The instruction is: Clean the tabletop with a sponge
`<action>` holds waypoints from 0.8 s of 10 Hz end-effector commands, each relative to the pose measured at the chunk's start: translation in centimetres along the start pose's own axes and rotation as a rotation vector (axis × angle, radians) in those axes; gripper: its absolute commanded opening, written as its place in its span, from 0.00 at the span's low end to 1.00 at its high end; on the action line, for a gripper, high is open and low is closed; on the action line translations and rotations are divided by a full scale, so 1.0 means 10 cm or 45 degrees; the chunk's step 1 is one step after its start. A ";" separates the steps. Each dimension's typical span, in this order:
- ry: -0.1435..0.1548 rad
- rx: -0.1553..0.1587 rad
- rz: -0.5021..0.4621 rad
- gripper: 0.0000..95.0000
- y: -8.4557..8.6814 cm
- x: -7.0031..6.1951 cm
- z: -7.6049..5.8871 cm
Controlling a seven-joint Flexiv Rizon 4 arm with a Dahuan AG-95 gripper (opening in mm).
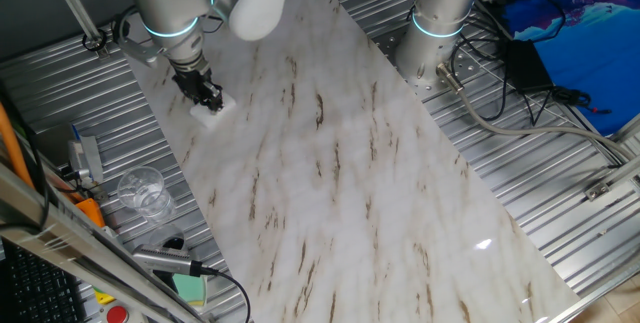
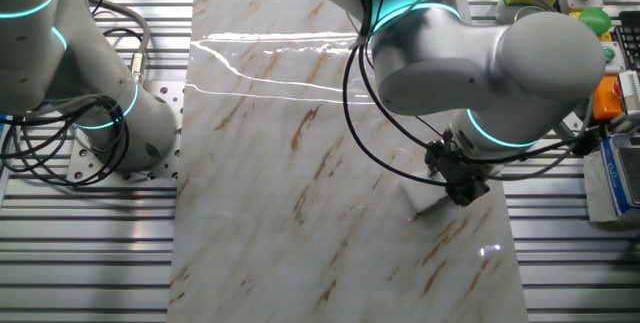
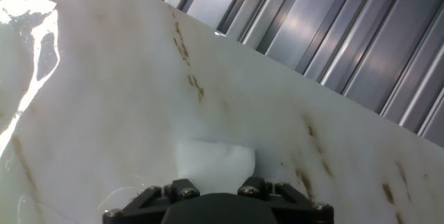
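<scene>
The gripper [image 1: 207, 97] is clamped on the sponge [image 1: 210, 112], pressing it onto the table [image 1: 340, 183]. The sponge sits near the table's 10 o'clock corner in one fixed view.

1. The worktop [image 1: 380, 203] is a long, glossy white marble-look slab with brown streaky veins. It lies flat and runs diagonally across one fixed view, with bright light reflections on its surface.
2. The sponge [image 1: 209, 113] is a small white soft block with an uneven outline. It rests on the worktop near one long edge, close to the slab's far end in that view.
3. In the hand view the sponge [image 3: 214, 163] appears as a pale rumpled lump pressed flat against the marble, almost matching its colour.
</scene>
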State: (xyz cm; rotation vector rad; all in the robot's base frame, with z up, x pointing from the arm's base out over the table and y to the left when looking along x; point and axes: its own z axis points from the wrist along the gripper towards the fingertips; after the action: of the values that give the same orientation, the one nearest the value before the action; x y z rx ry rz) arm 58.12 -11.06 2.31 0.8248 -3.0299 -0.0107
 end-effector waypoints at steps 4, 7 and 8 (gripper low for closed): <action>-0.015 -0.033 0.002 0.00 0.01 -0.02 0.02; -0.029 -0.058 -0.010 0.00 0.02 -0.03 0.04; -0.032 -0.063 -0.009 0.00 0.02 -0.02 0.05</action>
State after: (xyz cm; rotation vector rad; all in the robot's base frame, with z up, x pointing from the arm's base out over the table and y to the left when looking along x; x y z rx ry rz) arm 58.13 -10.76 1.84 0.8398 -3.0377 -0.1011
